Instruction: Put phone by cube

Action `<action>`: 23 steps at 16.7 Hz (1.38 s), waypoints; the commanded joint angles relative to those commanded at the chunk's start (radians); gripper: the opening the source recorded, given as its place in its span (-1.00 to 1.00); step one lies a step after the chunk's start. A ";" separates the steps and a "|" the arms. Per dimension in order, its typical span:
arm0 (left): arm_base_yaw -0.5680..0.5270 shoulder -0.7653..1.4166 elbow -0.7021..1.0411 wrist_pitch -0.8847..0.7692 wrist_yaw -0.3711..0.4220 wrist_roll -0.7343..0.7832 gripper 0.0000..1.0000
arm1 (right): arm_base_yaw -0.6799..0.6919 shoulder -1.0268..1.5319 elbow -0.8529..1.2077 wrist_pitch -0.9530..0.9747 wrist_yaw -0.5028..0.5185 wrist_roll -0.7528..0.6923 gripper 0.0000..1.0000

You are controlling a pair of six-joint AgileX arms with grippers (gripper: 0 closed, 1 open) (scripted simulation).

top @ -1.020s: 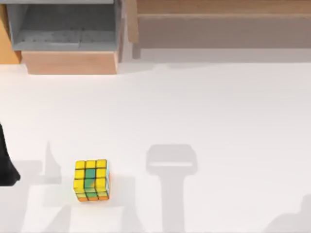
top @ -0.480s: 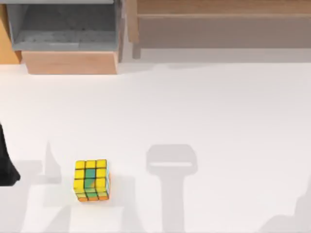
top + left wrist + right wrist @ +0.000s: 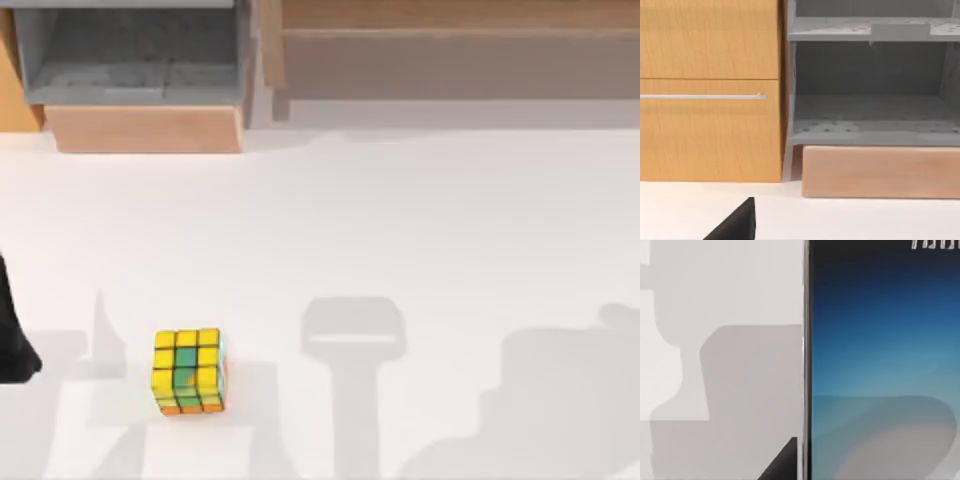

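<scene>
phone (image 3: 880,360) close under right wrist camera | shadow has grown at table's (image 3: 420,220) right since before | right arm at the phone, finger state cannot be told | cube (image 3: 188,371) well apart

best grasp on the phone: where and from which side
Judging by the right wrist view, the phone is slim, with a long straight edge and its screen facing the camera, close under it; whether the right gripper's fingers are open or closed cannot be told. Best guess for the grasp: from above and across its narrow width, on the two long edges near mid-length. Its far edge is out of frame.
</scene>
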 joint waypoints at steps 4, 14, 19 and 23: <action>0.000 0.000 0.000 0.000 0.000 0.000 1.00 | 0.138 -0.004 0.134 -0.056 0.019 0.147 -1.00; 0.000 0.000 0.000 0.000 0.000 0.000 1.00 | 0.608 0.159 0.458 -0.214 0.041 0.499 -1.00; 0.000 0.000 0.000 0.000 0.000 0.000 1.00 | 0.849 0.306 0.576 -0.276 0.032 0.606 -1.00; 0.000 0.000 0.000 0.000 0.000 0.000 1.00 | 1.013 0.427 0.641 -0.310 0.019 0.651 -1.00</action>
